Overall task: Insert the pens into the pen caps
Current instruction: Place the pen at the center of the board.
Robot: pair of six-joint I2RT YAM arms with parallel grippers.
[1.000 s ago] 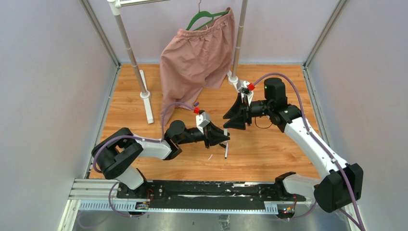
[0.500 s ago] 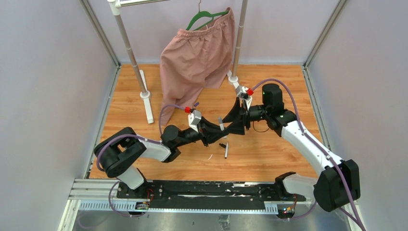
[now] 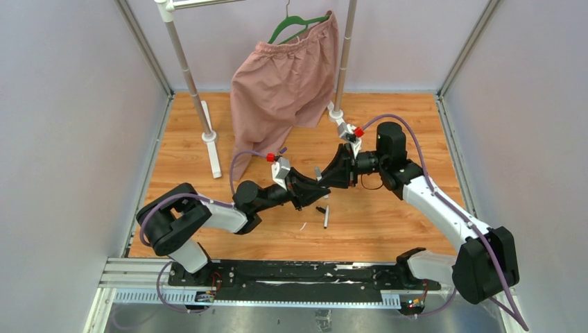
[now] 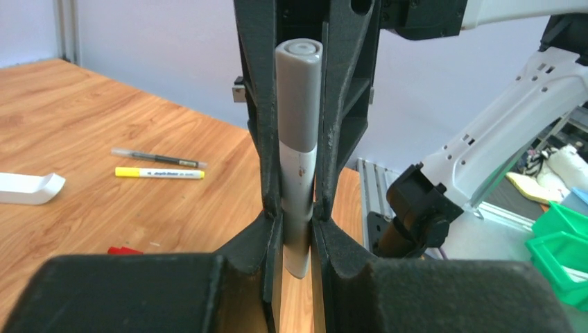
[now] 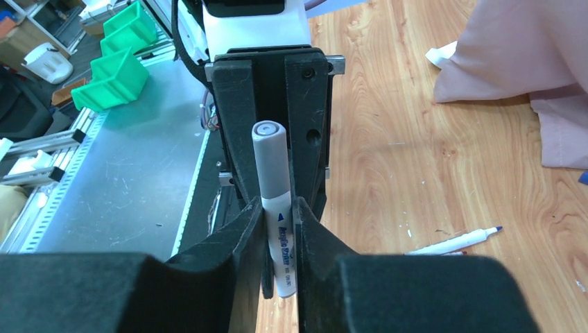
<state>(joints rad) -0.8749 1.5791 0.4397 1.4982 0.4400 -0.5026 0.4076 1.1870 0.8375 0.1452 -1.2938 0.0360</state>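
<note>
Grey-ended pen (image 4: 299, 125) hangs mid-air over the middle of the table (image 3: 374, 223), left gripper (image 4: 297, 222) clamped on its white barrel. Right gripper (image 5: 279, 208) has just swung in and closed on the same pen (loose pens (image 3: 326, 216) lie below), so a handover looks underway.

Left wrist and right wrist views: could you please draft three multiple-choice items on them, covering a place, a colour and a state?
1. In the left wrist view, the yellow pen is:
A) lying on the wooden table
B) held in the air
C) standing upright

2. The far end of the held pen is:
A) red
B) grey
C) yellow

3. The left hand and right hand are:
A) both open
B) holding separate pens
C) both shut on the held pen

Answers:
1 A, it lies flat on the wood beside a dark pen.
2 B, both wrist views show a grey end.
3 C, each hand's fingers press the same barrel.
</note>
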